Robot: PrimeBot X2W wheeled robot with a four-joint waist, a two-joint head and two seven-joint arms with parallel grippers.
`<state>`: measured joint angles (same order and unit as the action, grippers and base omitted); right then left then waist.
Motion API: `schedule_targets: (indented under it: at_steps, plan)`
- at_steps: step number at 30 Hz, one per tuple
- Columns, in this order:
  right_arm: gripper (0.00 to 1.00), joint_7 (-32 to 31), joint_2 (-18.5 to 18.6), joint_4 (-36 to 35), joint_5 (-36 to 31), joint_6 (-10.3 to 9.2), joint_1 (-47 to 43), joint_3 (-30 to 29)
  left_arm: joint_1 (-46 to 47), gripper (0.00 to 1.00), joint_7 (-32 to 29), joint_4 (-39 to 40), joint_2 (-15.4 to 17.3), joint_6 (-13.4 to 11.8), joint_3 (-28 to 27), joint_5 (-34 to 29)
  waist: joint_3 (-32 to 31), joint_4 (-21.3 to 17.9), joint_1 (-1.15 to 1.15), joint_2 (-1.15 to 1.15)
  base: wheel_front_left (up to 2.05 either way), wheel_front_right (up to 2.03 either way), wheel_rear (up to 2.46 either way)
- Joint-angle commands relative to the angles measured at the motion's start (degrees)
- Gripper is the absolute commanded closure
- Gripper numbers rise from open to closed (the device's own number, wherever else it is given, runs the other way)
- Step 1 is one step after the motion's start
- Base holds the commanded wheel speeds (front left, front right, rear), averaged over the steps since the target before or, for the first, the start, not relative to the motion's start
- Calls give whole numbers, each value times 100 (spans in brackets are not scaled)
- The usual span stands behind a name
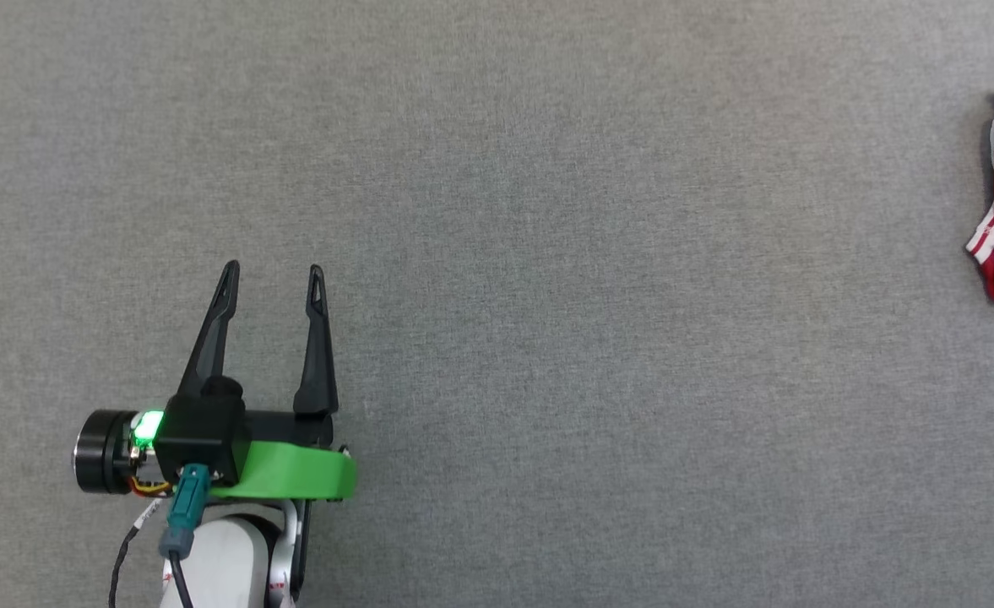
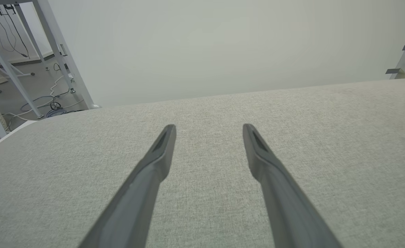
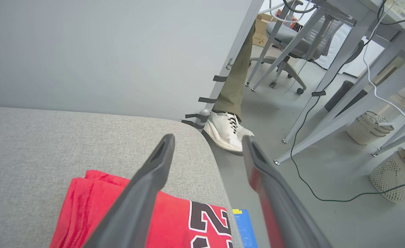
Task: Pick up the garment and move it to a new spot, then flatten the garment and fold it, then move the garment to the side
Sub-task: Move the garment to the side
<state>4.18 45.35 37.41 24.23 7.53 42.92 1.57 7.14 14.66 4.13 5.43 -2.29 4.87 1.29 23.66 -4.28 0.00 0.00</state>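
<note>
- Left gripper (image 1: 274,272): lower left of head view, over bare grey table (image 1: 547,211). Fingers spread, nothing between them.
- Left wrist view agrees: both fingers apart above cloth surface.
- Right gripper (image 3: 207,138): jaws wide apart, empty. Hangs above table's rounded corner.
- Garment (image 3: 82,210): lies folded on table beneath right gripper, near corner. Red, black white-outlined "2" facing up.
- Head view: garment at far right edge, white striped sleeve showing, well apart from left gripper.
- Person's white shoe (image 3: 228,132) on floor just beyond corner.
</note>
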Motion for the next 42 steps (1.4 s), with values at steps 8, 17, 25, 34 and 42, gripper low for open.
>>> schedule_targets:
  at_steps: [8,17,25,34,42]
  plan:
    - [0,825,-1024,-1208,-556,-4,-766,-326,-444,0,34,-56,-78,-70,-108,134,-930,181,0,0,0,0,0]
    - [0,1049,-2425,-2842,-1055,-4,-1923,-521,-694,0,34,-169,-133,-40,-268,216,-1393,423,0,0,0,0,0]
    - [0,1076,-3113,-3494,-1337,-4,-2973,-218,-889,0,34,-249,-179,-12,-339,244,-1663,563,0,0,0,0,0]
    - [0,1080,-3492,-3418,-1286,-4,-3874,-148,-1050,0,34,-316,-216,52,-366,281,-1844,626,0,0,0,0,0]
    - [0,1081,-3709,-3511,-1363,-4,-4396,-220,-1268,0,34,-373,-229,188,-436,298,-2050,569,0,0,0,0,0]
